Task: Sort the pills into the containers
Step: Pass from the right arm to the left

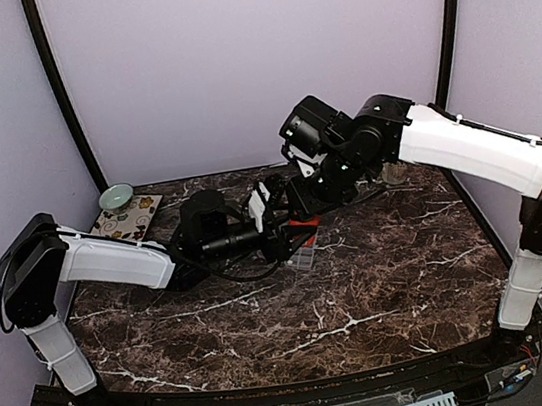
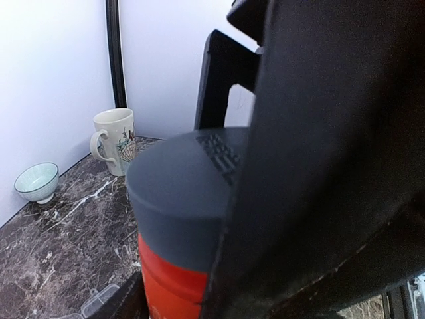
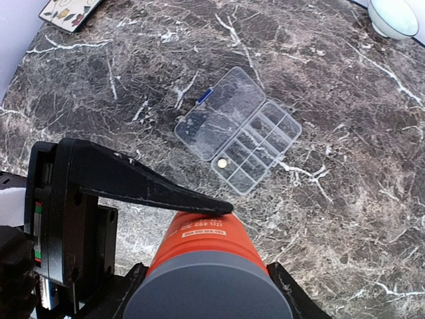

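Observation:
An orange bottle with a grey cap hangs upright above the marble table, gripped by my right arm. My right gripper is shut on the cap, one finger on each side. My left gripper is closing around the orange body, and one of its fingers lies across the label. Below, the clear organiser box lies open on the table, lid flat to the left. One small pale pill sits in a compartment near the hinge. In the top view both grippers meet over the bottle mid-table.
A cream mug and a pale bowl stand near the back wall. Another pale bowl and a patterned tile sit at the back left. A corner of the organiser shows below the bottle.

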{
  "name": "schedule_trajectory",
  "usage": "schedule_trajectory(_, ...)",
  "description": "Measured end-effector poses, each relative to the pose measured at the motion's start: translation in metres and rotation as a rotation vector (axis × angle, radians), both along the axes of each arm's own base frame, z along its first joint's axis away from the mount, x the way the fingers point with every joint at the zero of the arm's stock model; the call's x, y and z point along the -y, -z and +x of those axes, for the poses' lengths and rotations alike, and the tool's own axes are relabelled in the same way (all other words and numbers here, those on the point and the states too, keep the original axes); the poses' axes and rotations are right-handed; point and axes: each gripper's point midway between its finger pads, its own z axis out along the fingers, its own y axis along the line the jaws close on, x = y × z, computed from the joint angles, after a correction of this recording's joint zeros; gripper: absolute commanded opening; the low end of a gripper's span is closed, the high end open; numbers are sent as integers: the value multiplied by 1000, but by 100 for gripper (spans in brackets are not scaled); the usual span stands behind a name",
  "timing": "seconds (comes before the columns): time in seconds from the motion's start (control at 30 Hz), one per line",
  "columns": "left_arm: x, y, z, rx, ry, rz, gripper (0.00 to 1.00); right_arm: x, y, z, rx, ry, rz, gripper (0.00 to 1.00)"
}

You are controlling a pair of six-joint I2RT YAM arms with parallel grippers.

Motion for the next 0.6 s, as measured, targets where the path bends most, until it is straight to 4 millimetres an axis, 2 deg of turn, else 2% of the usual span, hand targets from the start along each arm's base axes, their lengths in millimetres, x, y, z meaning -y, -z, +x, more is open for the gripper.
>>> schedule_trajectory(0.13,1,-9,-3,10,5,-23,63,-5,0,-4,-11,-10,18,41)
schedule_trajectory(0.6,-3,-5,-8,-5,6,-24,55,-8,4,-7,-34,-2,38,41)
